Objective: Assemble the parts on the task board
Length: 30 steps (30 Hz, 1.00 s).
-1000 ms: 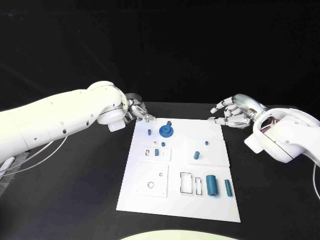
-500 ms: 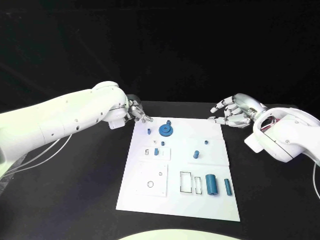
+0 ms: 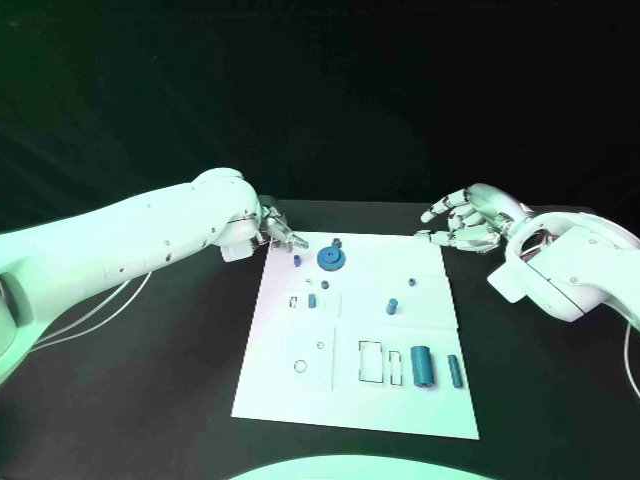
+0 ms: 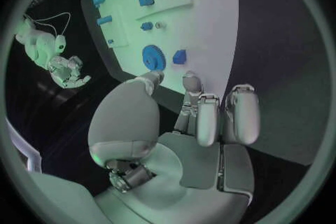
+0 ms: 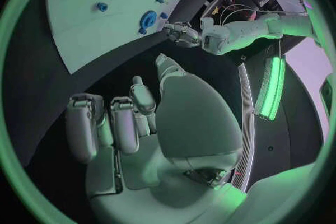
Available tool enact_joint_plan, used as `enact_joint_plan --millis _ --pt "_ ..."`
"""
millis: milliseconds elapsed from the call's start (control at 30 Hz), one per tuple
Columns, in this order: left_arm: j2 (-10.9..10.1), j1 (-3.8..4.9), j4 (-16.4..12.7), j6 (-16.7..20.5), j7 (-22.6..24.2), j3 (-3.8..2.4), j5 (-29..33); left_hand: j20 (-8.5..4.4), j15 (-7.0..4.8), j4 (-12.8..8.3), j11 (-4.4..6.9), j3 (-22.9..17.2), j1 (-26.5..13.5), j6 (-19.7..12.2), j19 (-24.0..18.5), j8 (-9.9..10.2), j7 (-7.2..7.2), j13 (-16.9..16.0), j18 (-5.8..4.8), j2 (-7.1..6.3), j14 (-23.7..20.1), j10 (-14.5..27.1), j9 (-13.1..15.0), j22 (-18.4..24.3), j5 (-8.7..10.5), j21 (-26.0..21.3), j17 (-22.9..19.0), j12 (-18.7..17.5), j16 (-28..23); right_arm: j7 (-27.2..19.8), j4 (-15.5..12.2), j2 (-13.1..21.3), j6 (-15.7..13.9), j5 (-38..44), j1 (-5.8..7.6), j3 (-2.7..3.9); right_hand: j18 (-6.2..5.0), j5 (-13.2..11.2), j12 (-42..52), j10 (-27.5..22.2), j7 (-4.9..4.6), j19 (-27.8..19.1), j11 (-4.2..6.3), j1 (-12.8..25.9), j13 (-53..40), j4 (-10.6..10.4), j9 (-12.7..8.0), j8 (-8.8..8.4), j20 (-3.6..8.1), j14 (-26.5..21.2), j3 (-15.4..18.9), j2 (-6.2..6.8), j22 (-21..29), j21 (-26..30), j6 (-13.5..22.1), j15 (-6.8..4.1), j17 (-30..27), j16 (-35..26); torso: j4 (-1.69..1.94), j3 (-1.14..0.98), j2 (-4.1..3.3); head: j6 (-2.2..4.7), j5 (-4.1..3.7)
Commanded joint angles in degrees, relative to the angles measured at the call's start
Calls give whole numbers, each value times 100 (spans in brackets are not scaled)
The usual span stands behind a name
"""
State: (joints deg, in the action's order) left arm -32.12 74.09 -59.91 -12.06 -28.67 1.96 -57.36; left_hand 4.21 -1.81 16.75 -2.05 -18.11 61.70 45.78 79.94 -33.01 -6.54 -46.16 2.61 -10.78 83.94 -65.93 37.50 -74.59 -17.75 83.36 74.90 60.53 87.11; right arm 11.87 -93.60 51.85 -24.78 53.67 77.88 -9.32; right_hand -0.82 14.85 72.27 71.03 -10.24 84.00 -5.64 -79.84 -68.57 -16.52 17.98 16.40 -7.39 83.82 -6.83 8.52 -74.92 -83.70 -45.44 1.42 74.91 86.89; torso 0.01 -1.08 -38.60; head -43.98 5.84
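So we hover both empty, loosely spread hands, left hand (image 3: 273,226) and right hand (image 3: 464,222), flanking the white rectangular task board (image 3: 352,400), probably ready to reach the small blue part left of the round blue disc.

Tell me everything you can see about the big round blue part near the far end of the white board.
The round blue part is a flat disc, the widest piece on the task board, with a raised hub at its centre. It looks like matte plastic. It lies flat near the board's far edge, a smaller blue piece apart beside it, another small piece close at its far side. Nothing grips it: the left hand hovers near the board's far left corner, fingers short of it, holding nothing.
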Motion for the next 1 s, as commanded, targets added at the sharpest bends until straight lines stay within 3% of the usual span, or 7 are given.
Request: enact_joint_plan --millis 33,133,633,1000 --pt "42 -22 56 -196 73 8 82 35 34 9 -5 42 -61 34 -19 24 11 -12 88 17 420 18 -11 -4 33 -34 949 37 -23 -42 -4 -9 -10 29 -3 2 -75 -20 -2 -22 6 246 28 62 5 -12 -8 38 35 456 24 -16 -1190 21 -11 -39 908 -24 10 -6 7 -6 -4" --pt "55 -34 74 -260 62 21 83 35 32 7 -2 53 -68 61 -20 14 17 -17 89 40 420 13 -12 -4 59 -34 951 48 -22 -41 0 -10 -9 30 -3 2 -77 -18 0 -20 6 242 28 66 3 -13 -9 39 35 455 24 -17 -1186 29 -11 -39 902 -27 8 -3 7 -29 -23" --pt "69 -48 87 -425 -16 44 68 26 10 -7 27 42 27 163 -10 -25 50 -133 86 142 426 -61 -15 -24 67 -27 968 162 -10 -39 14 -17 -8 30 -3 2 -77 -18 0 -20 6 242 28 66 3 -13 -9 39 35 455 24 -17 -1186 29 -11 -39 902 -27 9 -3 9 -14 8" --pt "58 -48 102 -474 -6 48 151 -6 -41 -31 85 -59 447 297 20 -77 113 -167 76 295 451 -116 -19 -76 51 -7 1029 238 29 -34 11 -24 -4 31 -3 2 -79 -8 3 -16 6 238 28 76 0 -11 -13 41 36 455 19 -23 -1182 38 -10 -39 903 -28 4 -4 6 -18 3"
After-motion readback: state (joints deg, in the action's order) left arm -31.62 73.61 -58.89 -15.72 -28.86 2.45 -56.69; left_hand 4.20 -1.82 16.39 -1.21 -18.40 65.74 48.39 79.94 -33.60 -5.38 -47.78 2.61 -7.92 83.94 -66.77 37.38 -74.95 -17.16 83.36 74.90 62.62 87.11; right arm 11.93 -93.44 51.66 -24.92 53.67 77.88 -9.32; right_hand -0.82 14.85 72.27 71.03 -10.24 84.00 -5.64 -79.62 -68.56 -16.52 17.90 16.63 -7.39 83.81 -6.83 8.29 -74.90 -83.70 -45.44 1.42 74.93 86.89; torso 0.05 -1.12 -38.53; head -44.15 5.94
